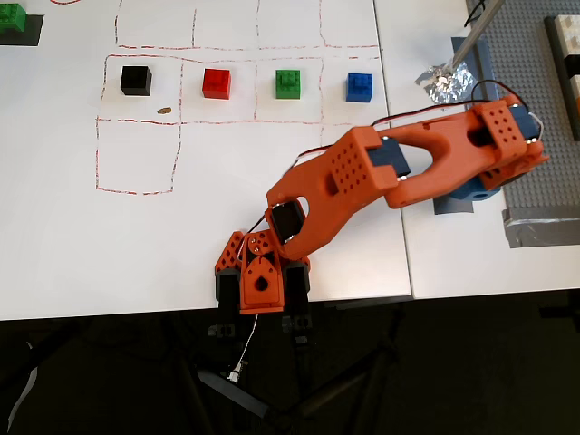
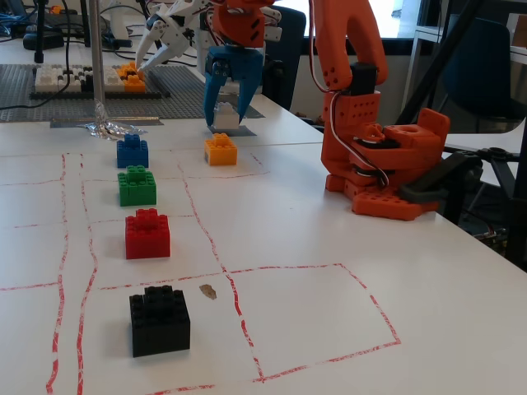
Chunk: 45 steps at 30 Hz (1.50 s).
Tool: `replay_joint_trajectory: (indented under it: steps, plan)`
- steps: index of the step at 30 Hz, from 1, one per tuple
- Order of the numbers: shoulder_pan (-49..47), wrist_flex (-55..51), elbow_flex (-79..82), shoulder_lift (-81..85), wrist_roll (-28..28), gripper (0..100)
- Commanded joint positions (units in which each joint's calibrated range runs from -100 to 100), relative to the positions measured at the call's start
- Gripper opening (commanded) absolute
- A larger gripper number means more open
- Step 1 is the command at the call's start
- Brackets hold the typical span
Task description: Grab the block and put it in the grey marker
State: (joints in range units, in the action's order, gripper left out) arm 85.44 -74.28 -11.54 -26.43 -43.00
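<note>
Gripper [image 2: 226, 118] closed on the block [image 2: 226, 116] – white brick between its blue fingers, just over the grey marker [image 2: 240, 131], yellow-orange brick [image 2: 220, 150] beside it on the counter [image 2: 329, 271]
</note>
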Motion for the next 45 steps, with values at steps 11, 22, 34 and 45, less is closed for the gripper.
replay_joint_trajectory:
  steps: [11, 22, 34, 45]
  plan:
    - [4.59, 2.44, -7.95, -0.67, -2.1, 0]
    - [4.85, 1.95, -5.59, 1.22, -2.49, 4]
    - [5.29, 0.48, -3.96, 3.29, -3.86, 32]
    - [4.23, -0.17, -0.15, 11.13, -2.88, 38]
